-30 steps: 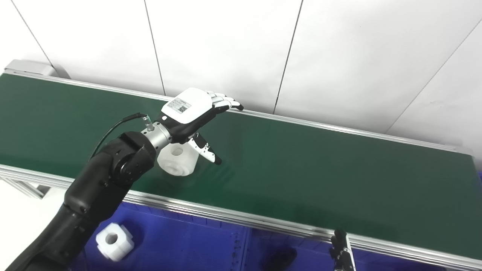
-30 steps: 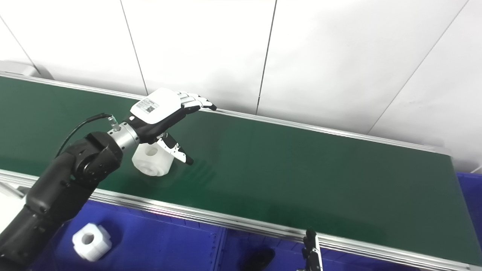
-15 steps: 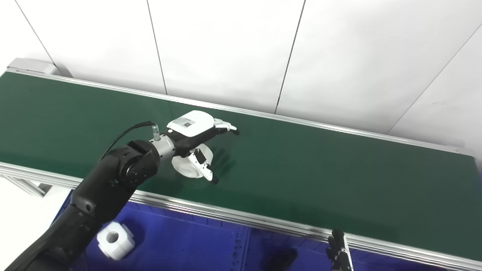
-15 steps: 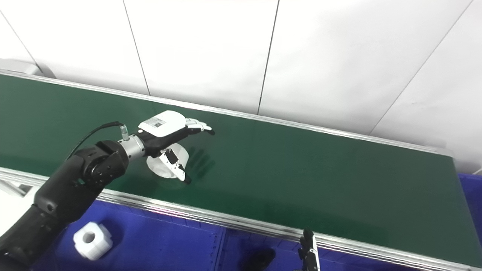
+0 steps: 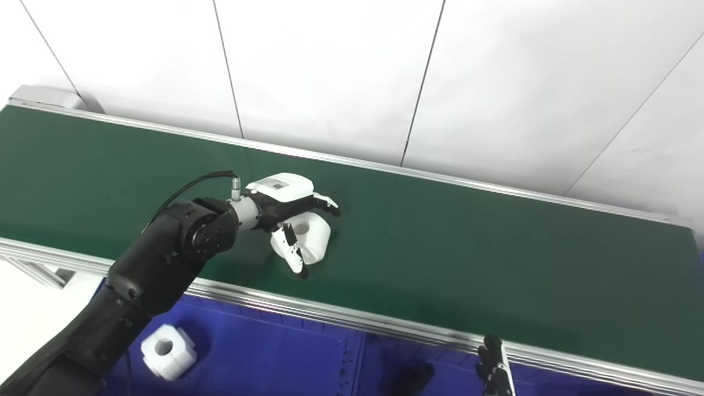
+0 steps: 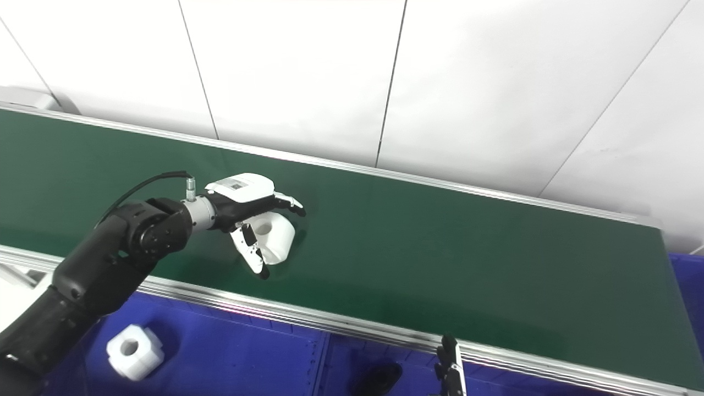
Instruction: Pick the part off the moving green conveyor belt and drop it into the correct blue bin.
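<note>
A white part [image 5: 312, 235] lies on the green belt [image 5: 467, 258] near its front edge, left of middle. The left hand [image 5: 286, 206] arches over it, fingers [image 6: 291, 202] spread past its far side and thumb [image 5: 291, 254] down at its near side; whether they grip it cannot be told. A second white part [image 5: 167, 351] sits in the blue bin [image 5: 264, 357] below the belt's front rail. Only the right hand's tip [image 5: 493, 363] shows, state unclear. White wall panels stand behind.
</note>
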Controlling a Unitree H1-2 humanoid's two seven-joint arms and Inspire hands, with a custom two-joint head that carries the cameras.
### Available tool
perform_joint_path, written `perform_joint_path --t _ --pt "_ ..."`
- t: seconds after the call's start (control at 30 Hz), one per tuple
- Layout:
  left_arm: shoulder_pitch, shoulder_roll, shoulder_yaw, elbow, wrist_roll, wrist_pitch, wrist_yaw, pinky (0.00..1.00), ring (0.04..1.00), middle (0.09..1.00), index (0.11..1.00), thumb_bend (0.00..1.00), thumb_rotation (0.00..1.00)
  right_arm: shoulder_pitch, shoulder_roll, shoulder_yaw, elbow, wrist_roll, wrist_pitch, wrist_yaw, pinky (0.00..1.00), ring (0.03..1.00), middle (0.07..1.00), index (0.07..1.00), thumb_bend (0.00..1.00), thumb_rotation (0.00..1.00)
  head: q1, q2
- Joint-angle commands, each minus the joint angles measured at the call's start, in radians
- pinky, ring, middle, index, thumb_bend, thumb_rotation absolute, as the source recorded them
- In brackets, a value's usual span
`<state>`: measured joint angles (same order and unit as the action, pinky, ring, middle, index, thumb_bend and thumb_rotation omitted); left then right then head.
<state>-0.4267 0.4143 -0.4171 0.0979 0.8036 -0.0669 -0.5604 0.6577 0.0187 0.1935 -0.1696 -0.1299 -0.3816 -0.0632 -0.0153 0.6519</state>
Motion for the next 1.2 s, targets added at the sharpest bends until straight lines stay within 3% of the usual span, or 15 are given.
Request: perform_joint_path --t 0.0,0.1,0.17,0.2,0.27,0.53,0.7,1.07,1.17 --pt "-0.035 0.016 0.009 0.009 0.038 -0.027 0.101 0.69 0.809 0.823 0.798 0.99 0.18 0.016 0.006 0.005 -0.035 0.001 0.003 0.009 0.98 0.994 1.0 1.0 0.68 1.0 -0.001 0.002" --pt "-0.027 0.003 0.008 0.041 0.062 -0.04 0.181 0.63 0.741 0.781 0.76 0.98 0.1 0.019 0.009 0.006 -0.039 -0.001 0.007 0.006 0.98 0.991 1.0 1.0 0.69 1.0 -0.003 0.006" --pt "-0.018 -0.012 0.009 0.065 0.066 -0.042 0.229 0.58 0.655 0.697 0.685 0.95 0.03 0.02 0.01 0.007 -0.04 -0.001 0.006 0.006 0.97 0.989 1.0 1.0 0.7 1.0 -0.004 0.008" --pt "-0.013 -0.023 0.015 0.078 0.051 -0.038 0.24 0.51 0.58 0.627 0.555 0.66 0.05 0.02 0.01 0.008 -0.041 0.001 0.005 0.007 0.97 0.989 1.0 1.0 0.69 1.0 -0.004 0.008" --pt "-0.001 -0.044 0.028 0.105 0.003 -0.043 0.257 0.36 0.437 0.513 0.499 0.55 0.01 0.021 0.01 0.009 -0.041 0.001 0.005 0.007 0.96 0.988 1.0 1.0 0.69 1.0 -0.009 0.011" --pt "0.074 -0.111 0.049 0.124 -0.073 -0.049 0.341 0.35 0.407 0.462 0.499 0.52 0.0 0.025 0.012 0.009 -0.05 0.002 0.015 0.007 0.96 0.983 1.0 1.0 0.7 1.0 -0.013 0.017" --pt "0.089 -0.12 0.053 0.113 -0.121 -0.056 0.348 0.37 0.425 0.479 0.492 0.52 0.0 0.026 0.016 0.009 -0.056 -0.003 0.025 0.006 0.95 0.978 1.0 1.0 0.7 1.0 -0.013 0.015" --pt "0.082 -0.055 0.086 0.007 -0.199 -0.074 0.296 0.36 0.421 0.479 0.491 0.52 0.0 0.022 0.019 0.009 -0.056 -0.004 0.038 0.005 0.94 0.976 1.0 1.0 0.72 1.0 -0.005 0.03" --pt "0.102 -0.008 0.11 -0.105 -0.229 -0.06 0.258 0.38 0.433 0.48 0.49 0.52 0.0 0.018 0.018 0.008 -0.064 -0.001 0.051 0.007 0.94 0.976 1.0 1.0 0.74 1.0 0.003 0.043"
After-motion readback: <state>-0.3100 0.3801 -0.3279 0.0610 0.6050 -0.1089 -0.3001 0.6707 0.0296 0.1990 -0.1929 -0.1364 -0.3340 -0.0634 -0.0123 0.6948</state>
